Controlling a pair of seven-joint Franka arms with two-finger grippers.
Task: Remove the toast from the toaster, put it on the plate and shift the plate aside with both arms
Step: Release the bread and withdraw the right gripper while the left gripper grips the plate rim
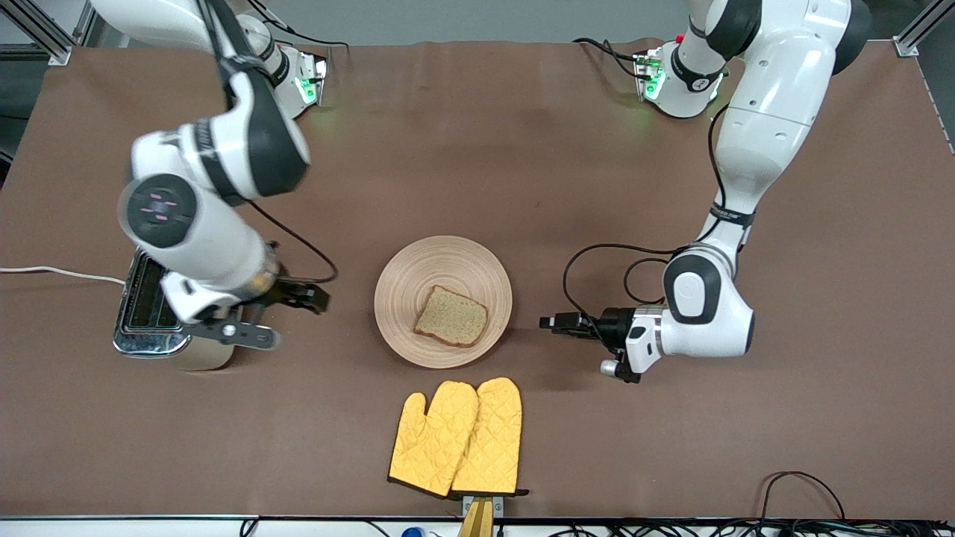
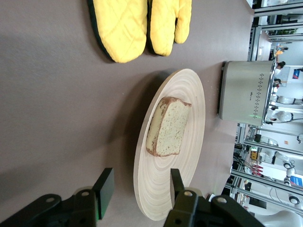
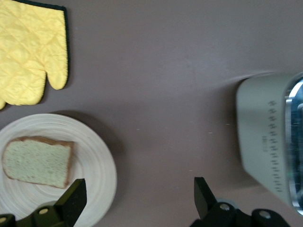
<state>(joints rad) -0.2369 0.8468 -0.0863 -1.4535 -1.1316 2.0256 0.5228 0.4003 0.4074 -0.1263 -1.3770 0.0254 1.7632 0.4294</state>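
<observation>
Toast [image 1: 452, 316] lies flat on the plate [image 1: 418, 268], off-centre, toward the rim nearer the front camera. Toaster [image 1: 149, 313] slots look empty from above. So you have the first two steps done; what is left, as I judge it, is moving the plate aside with both arms.

Left claw [image 1: 553, 323] sits low, just beside the plate's rim on the left arm's side, not touching it in the front view. In the left wrist view its fingers [image 2: 105, 185] stand apart and straddle the rim, one over bare worktop [image 1: 671, 462], one over the wood. Nothing is clamped.

Right claw [image 1: 317, 297] hangs between toaster and plate, fingers wide apart, holding nothing. It is well short of the plate's rim on its side; you need to close that gap before any shared lift or slide.

Edges and room:
- Yellow mitts [image 1: 459, 446] lie just beside the plate, nearer the front camera. Little room that way.
- Toaster stands toward the right arm's end, partly under the right arm.
- Open worktop lies between the plate and the robot bases, and toward the left arm's end past the left claw.
- The plate's rim is thin and shallow, so a pinch may slip; the toast could slide if the plate tilts.
</observation>
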